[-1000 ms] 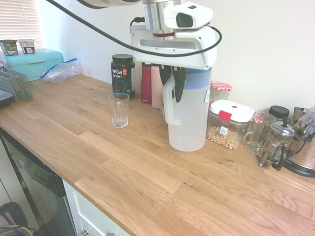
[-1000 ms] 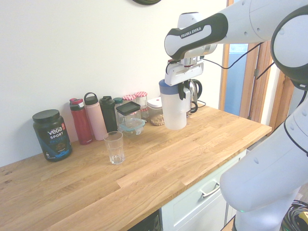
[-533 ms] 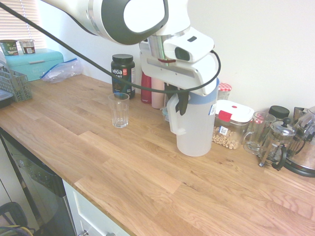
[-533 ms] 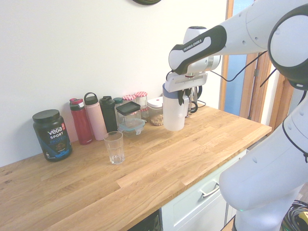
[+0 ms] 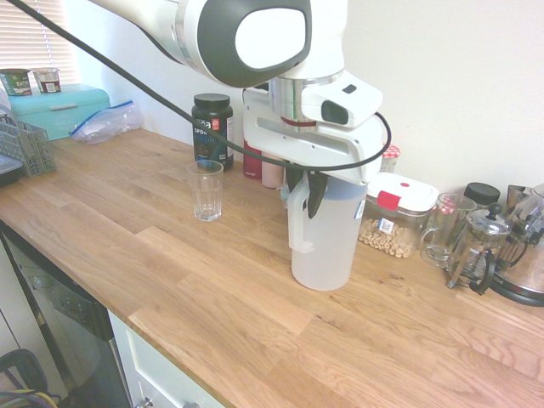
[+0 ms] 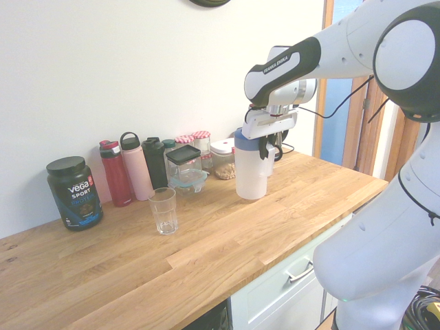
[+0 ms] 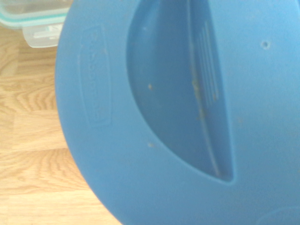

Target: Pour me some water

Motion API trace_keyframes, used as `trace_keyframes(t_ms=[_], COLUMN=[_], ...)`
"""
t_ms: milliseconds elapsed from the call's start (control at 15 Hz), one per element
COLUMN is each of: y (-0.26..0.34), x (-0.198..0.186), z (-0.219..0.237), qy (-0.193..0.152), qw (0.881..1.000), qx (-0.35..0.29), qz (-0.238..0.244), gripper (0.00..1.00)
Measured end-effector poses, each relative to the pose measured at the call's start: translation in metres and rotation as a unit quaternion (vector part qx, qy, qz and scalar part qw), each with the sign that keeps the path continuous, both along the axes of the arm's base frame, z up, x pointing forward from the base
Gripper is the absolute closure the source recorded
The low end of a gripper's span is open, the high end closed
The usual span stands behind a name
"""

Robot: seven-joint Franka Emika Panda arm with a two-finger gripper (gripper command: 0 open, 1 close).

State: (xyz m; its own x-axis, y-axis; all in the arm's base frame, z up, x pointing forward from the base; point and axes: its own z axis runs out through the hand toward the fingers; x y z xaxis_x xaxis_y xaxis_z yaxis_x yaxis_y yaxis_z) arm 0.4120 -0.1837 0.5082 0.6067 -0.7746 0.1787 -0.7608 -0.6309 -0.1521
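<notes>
Here we are at the wooden counter (image 6: 206, 261), which runs wide under everything, and the white arm (image 6: 350, 41) reaches out above it. The gripper (image 5: 303, 200) points downward, and we see its dark fingers clamped together on the handle (image 5: 297, 228) of the pitcher. Over on the far side in the first exterior view, we spot a teal box (image 5: 59, 110) with a clear plastic bag (image 5: 106, 123) beside it. And there's our pitcher (image 5: 327, 246), tall, cloudy and upright, in front of the cereal container; whether its base touches the wood, we cannot tell. Its blue lid (image 7: 117, 164) fills most of the wrist view. Along the wall we have the black tub (image 6: 75, 196), then a red bottle (image 6: 115, 179), a pink bottle (image 6: 137, 172) and a black bottle (image 6: 155, 165), all standing near one another. Next, the cereal container (image 5: 395, 221) wears a white lid with a red tab, and a French press (image 5: 476, 246) stands further along. Last, and smaller, comes our drinking glass (image 5: 206, 200), clear and upright on the counter, well apart from the pitcher and near the tub.
</notes>
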Motion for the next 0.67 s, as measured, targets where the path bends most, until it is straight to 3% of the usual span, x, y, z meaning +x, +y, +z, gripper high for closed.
trace_keyframes(t_ms=[133, 200, 667], y=[-0.0049, -0.0072, -0.0109], x=[0.0033, 0.0042, 0.0063], z=[-0.0050, -0.0086, -0.0113], qy=[0.009, 0.014, 0.019], qw=[1.000, 1.000, 1.000], qx=[-0.005, -0.008, -0.011], qz=[0.004, 0.008, 0.014], gripper=[1.00, 0.00, 0.00])
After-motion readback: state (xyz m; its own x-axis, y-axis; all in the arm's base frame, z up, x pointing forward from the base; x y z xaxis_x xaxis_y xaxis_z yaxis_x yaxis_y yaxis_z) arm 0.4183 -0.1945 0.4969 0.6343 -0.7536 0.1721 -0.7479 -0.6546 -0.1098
